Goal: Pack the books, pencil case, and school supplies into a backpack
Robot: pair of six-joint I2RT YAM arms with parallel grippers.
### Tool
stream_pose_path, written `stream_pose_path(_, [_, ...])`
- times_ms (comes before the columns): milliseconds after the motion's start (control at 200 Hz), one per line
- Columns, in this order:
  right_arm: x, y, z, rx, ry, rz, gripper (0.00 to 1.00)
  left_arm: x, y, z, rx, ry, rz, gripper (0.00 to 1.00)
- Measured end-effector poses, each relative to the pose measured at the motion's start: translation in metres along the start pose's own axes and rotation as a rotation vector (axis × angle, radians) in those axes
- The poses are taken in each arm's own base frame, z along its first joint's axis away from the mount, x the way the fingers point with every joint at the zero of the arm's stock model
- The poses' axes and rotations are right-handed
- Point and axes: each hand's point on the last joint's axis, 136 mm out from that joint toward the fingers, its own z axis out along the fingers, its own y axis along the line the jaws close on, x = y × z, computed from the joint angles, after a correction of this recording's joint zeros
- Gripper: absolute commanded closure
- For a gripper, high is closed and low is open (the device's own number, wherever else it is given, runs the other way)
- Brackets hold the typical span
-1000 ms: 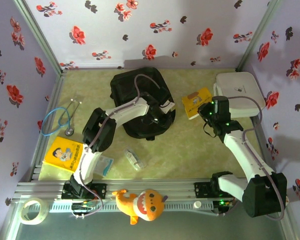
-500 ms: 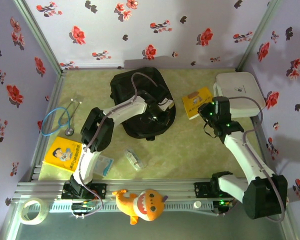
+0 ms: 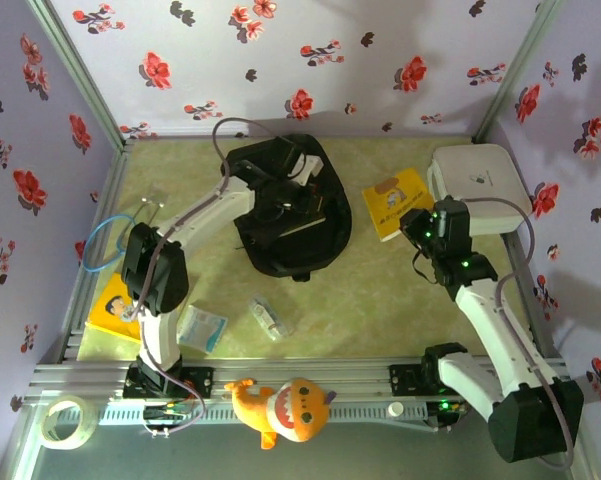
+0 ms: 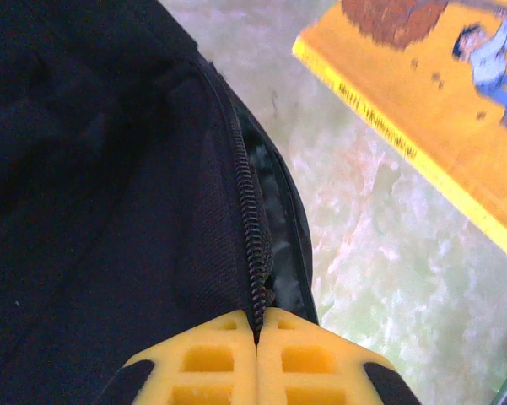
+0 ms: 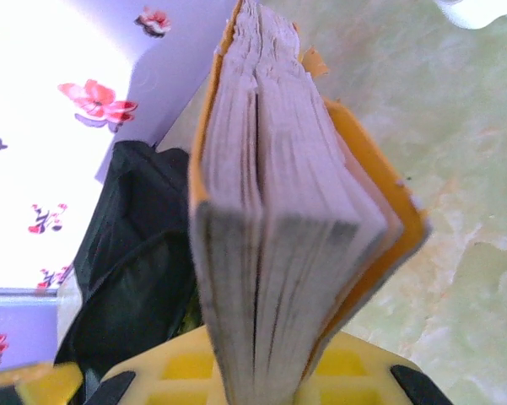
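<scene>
Currently the left gripper [image 4: 257,331] is clamped tight on the zipper edge [image 4: 251,211] of the backpack [image 3: 280,245], its pads meeting on the fabric. The backpack lies at the back centre of the table. The right gripper [image 5: 261,380] pinches a yellow book [image 3: 392,200] by one edge, with the pages fanning above the jaws. That book sits just right of the backpack, apart from it.

Judgement: the step in hand is opening the bag's mouth for loading.

Recommended: draw the pinched edge up and away until the gap is wide. Then feed the book in at a low angle, clear of the zipper teeth.

Count:
- Yellow books: two. The second yellow book [image 3: 108,308] lies near left, partly under the left arm.
- Pencil case [image 3: 268,318]: one, near centre.
- Backpack: one.
</scene>
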Motion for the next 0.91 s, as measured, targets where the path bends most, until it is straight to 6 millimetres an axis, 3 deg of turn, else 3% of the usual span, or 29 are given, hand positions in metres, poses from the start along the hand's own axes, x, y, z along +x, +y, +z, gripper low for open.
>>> stream_pose_path(165, [0.019, 0.006, -0.001, -0.084, 0.069, -0.018, 0.92, -0.016, -0.005, -0.002, 0.017, -0.06, 0.02, 1.0])
stream_pose_path(375, [0.057, 0.003, 0.005, -0.129, 0.182, -0.036, 0.92, -0.038, -0.013, -0.006, 0.045, -0.151, 0.048, 1.0])
stream_pose_path(580, [0.092, 0.017, 0.004, -0.193, 0.271, -0.065, 0.92, -0.051, -0.018, -0.011, 0.057, -0.205, 0.061, 1.0])
stream_pose_path(905, [0.106, 0.027, 0.02, -0.214, 0.327, 0.029, 0.92, -0.061, -0.022, -0.016, 0.072, -0.249, 0.07, 1.0])
